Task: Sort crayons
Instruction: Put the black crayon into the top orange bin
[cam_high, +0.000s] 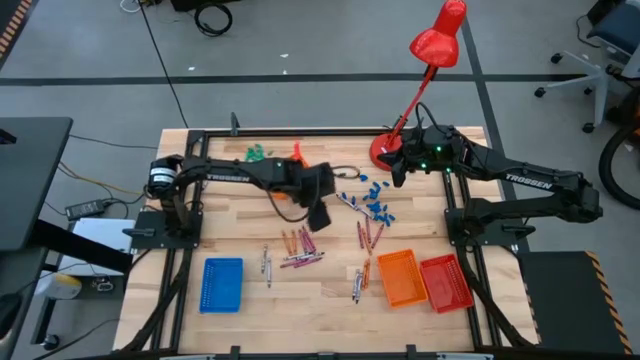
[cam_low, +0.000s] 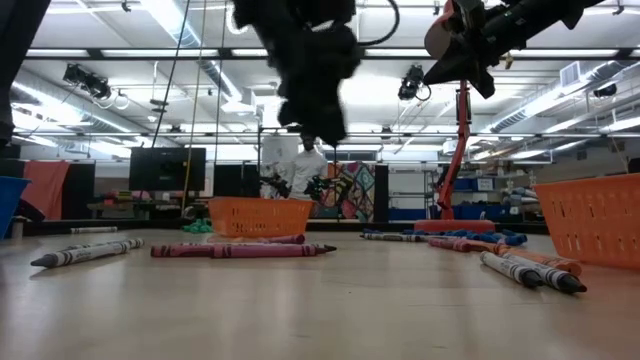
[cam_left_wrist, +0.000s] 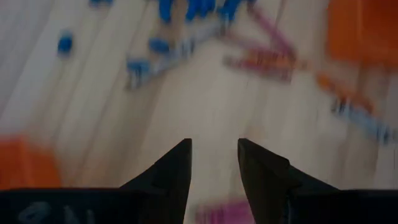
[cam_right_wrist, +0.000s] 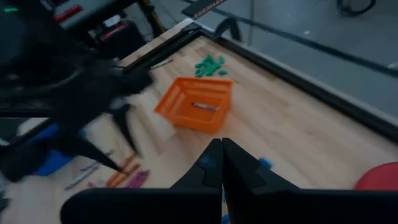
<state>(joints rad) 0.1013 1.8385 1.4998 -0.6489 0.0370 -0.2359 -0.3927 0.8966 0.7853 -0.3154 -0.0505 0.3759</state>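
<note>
Orange, red and purple wax crayons (cam_high: 302, 247) lie scattered below the left gripper (cam_high: 320, 216), whose jaws stand apart, empty.

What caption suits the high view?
Left gripper, open and empty, above scattered crayons; right gripper shut near the red lamp.

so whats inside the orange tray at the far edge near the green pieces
The right wrist view shows one crayon lying in the orange tray. In the high view the left arm covers most of it.
</note>
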